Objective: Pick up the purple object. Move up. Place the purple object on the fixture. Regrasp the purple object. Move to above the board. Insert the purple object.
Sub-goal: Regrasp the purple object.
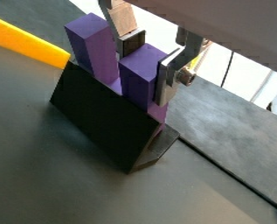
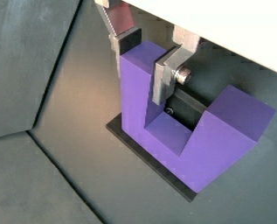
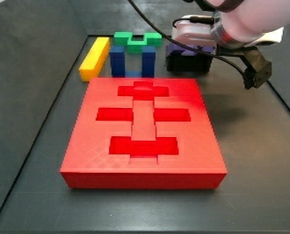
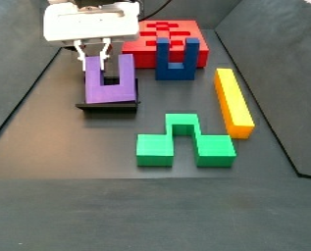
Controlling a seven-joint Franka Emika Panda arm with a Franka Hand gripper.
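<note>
Gripper (image 4: 99, 61) low over fixture (image 4: 112, 106), fingers (image 2: 164, 79) clamped on one prong of purple object (image 4: 109, 84). Purple object upright, seated on fixture, prongs up. Board (image 3: 142, 128) well apart.

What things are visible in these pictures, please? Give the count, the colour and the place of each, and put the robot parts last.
purple object: one, purple, U-shaped, standing prongs up on the fixture.
fixture: one, black, on the floor beside the board.
board: one, red, with brighter red recesses, flat on the floor.
blue block: at least one, blue, next to the board.
green block: one, green, notched, lying on the floor in a side view.
yellow bar: one, yellow, long, lying on the floor.
gripper: one, silver fingers, around one prong of the purple object, gripping it.
</note>
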